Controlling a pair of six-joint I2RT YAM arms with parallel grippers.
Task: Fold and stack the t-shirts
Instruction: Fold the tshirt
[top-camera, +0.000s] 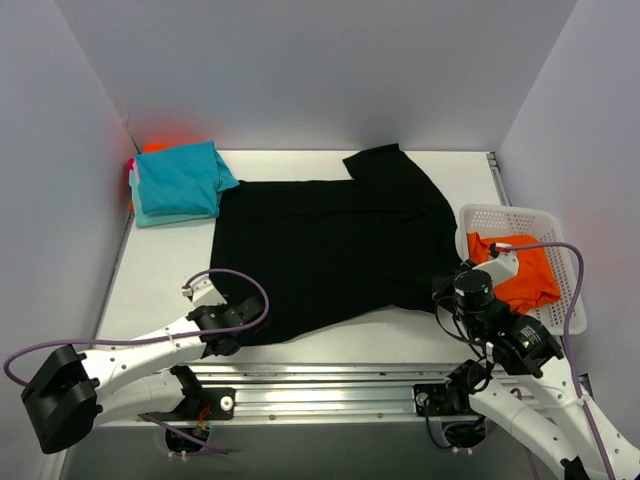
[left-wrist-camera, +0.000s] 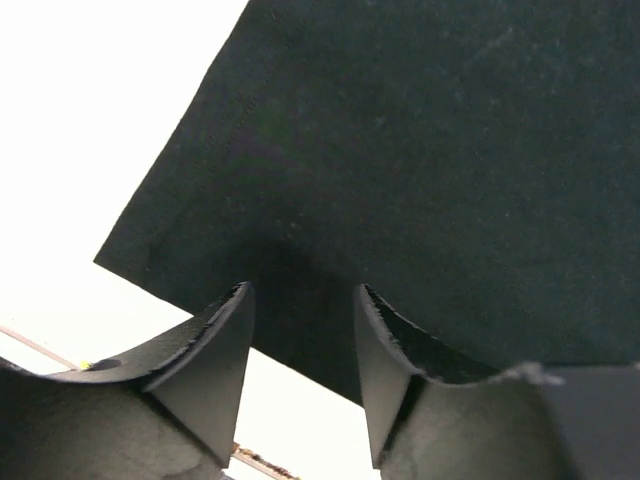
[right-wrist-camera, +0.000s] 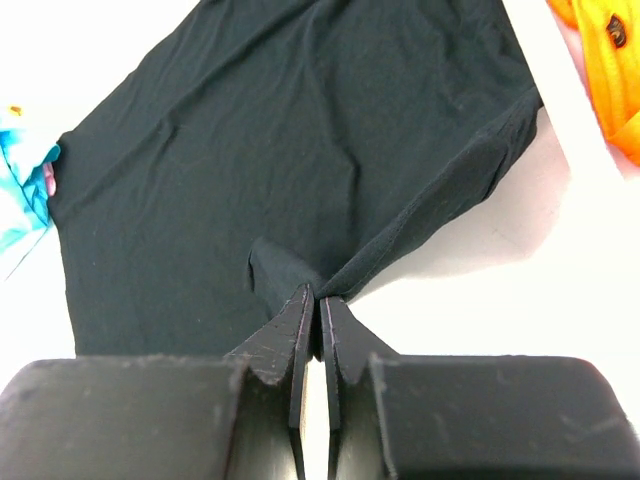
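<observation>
While the right tool pinches the black t-shirt, the left tool (jaws apart) straddles its hem.

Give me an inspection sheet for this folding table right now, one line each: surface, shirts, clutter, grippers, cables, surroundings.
Surface: white table, flat, no stains seen.
Job's things: black t-shirt spread mid-table; teal t-shirts folded and stacked at the far left corner, orange and pink edges showing under them; orange t-shirt crumpled in the basket.
Clutter: white lattice basket at the right edge; nothing else seen.
Grippers: left gripper open over the black shirt's near-left hem; right gripper shut on its near-right edge.
Cables: purple cable loops by the left arm; second purple cable arcs over the basket.
Surroundings: plain walls on three sides.
</observation>
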